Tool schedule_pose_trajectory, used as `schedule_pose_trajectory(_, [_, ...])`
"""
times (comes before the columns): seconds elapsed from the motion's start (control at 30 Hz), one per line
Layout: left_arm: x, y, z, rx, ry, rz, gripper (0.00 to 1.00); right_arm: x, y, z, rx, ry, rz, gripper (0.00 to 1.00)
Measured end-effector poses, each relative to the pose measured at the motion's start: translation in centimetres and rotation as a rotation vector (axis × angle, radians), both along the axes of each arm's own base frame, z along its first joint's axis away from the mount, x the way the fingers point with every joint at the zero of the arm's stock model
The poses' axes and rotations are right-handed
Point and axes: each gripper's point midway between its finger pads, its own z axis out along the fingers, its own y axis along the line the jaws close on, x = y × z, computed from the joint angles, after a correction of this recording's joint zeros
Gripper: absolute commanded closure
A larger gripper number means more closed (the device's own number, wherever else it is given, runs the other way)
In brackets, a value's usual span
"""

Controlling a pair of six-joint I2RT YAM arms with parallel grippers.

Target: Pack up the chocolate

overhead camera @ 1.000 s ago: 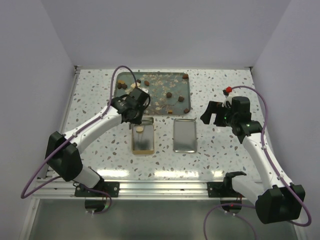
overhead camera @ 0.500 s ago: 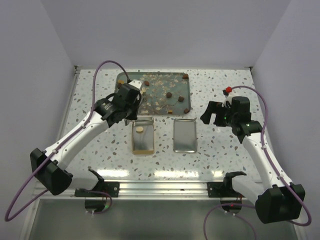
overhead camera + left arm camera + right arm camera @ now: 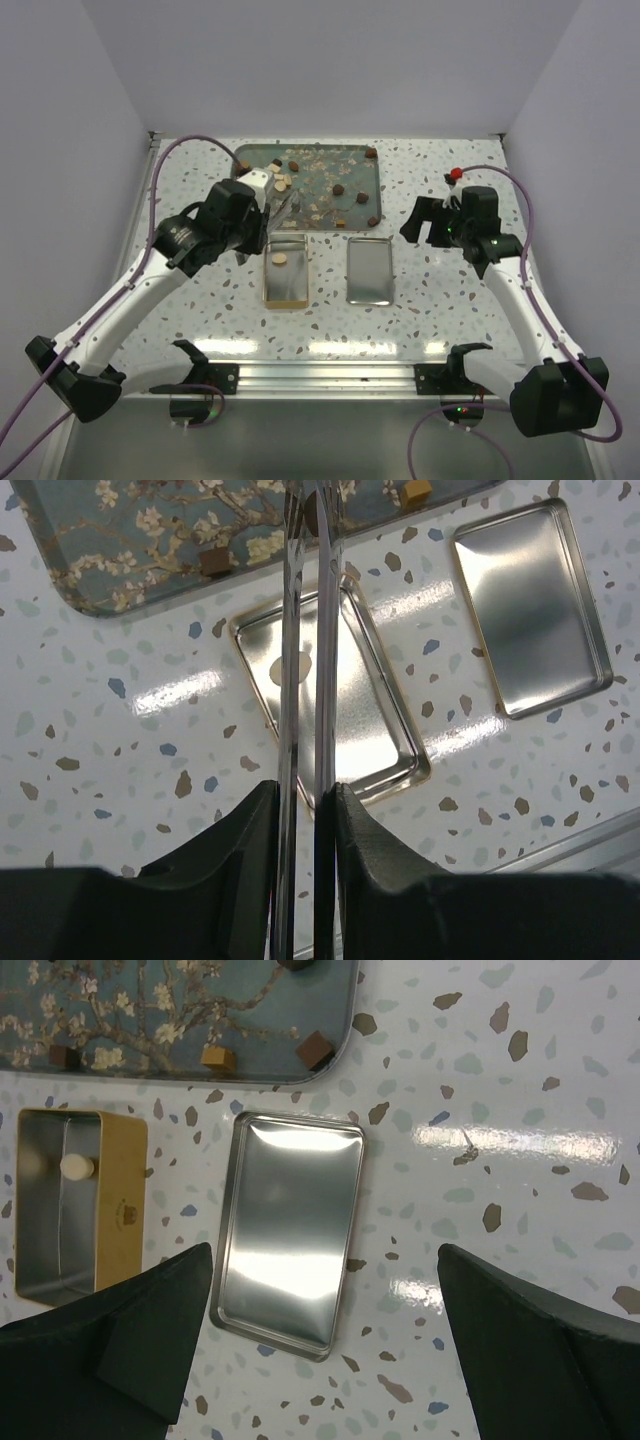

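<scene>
— So why are the left gripper's (image 3: 305,805) fingers so near together?
— They are pressed on a pair of long steel tweezers (image 3: 289,680), one finger on each blade. The blades run straight out ahead of it, almost parallel, with a thin gap between them. I judge the tool is used because the pieces are too small for the fingers themselves.
— Anything in the tips?
— I cannot tell. The tips reach the near edge of the flowered tray (image 3: 100,540), far ahead of the gripper. Something dark shows there, pinched or merely lying behind.
— And the chocolate?
— Most chocolate pieces (image 3: 339,189) lie loose on that tray, beyond the tips and off to either side. One cream piece (image 3: 74,1166) sits in the open gold tin (image 3: 375,715), under the blades, between gripper and tray.
— Why is the tin there?
— Probably to keep each carry short: tray ahead, tin just below.
— The right gripper (image 3: 322,1252)?
— Spread wide, holding nothing, hovering to the right of the lid (image 3: 290,1190), which lies hollow side up beside it. My guess is that it waits clear of the other arm, ready for the lid once the tin is full.
</scene>
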Motion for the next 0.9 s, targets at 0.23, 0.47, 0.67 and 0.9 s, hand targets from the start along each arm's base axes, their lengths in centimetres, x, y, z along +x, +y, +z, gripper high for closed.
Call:
schedule_pose_trajectory(0.23, [-3.0,0.9,-0.9,0.001,0.060,-0.055,0.72,0.5,0.0,0.3,-0.008,-0.007,0.002,0.02])
schedule_pose_trajectory(0.47, [-5.1,1.6,-2.8,0.013,0.132,-0.086,0.72,0.6,-0.1,0.4,-0.009,-0.009,0.002,0.02])
schedule_pose_trajectory(0.67, [-5.6,1.6,-3.4,0.021,0.154,-0.102,0.69,0.6,0.0,0.1,-0.011,0.000,0.003,0.02])
schedule_pose_trajectory(0.9, [-6.1,2.0,-4.3,0.045,0.184,-0.102,0.59,0.6,0.0,0.1,-0.011,0.001,0.003,0.02])
